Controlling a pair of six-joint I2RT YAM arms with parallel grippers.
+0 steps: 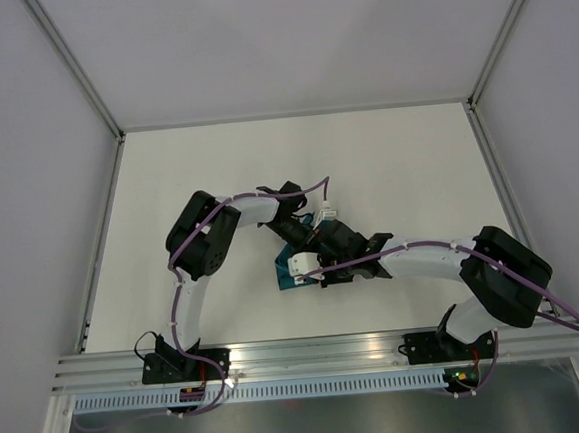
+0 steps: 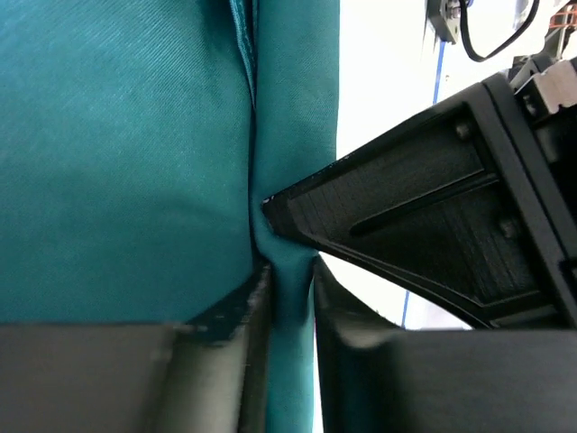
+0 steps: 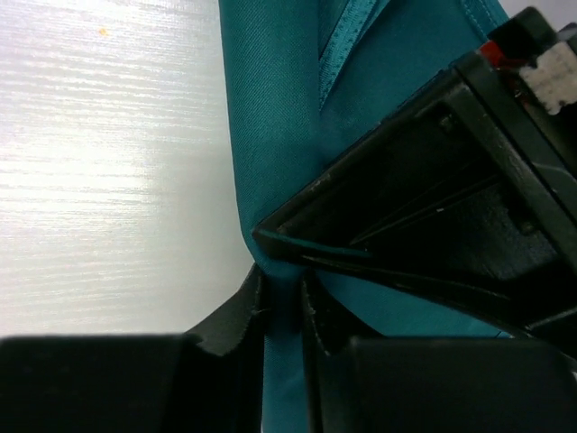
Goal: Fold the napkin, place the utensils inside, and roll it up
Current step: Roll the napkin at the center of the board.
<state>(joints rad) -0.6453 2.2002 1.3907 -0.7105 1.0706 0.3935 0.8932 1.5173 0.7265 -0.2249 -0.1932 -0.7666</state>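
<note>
Napkin mostly hidden (top view) | left end effector opens around its fold | right end effector pinches it

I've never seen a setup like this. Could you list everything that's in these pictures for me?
napkin: one, teal, near the table's middle, mostly hidden under the grippers from above
table: one, white, beneath everything
panels: three, pale grey, at the table's left, right and back
metal rail: one, silver, along the near edge
cables: two, purple, one along each arm
left arm: one, black and white, reaching in from the left
right arm: one, black and white, reaching in from the right
left gripper: one, black, slightly open around the napkin
right gripper: one, black, pinching the napkin
</note>
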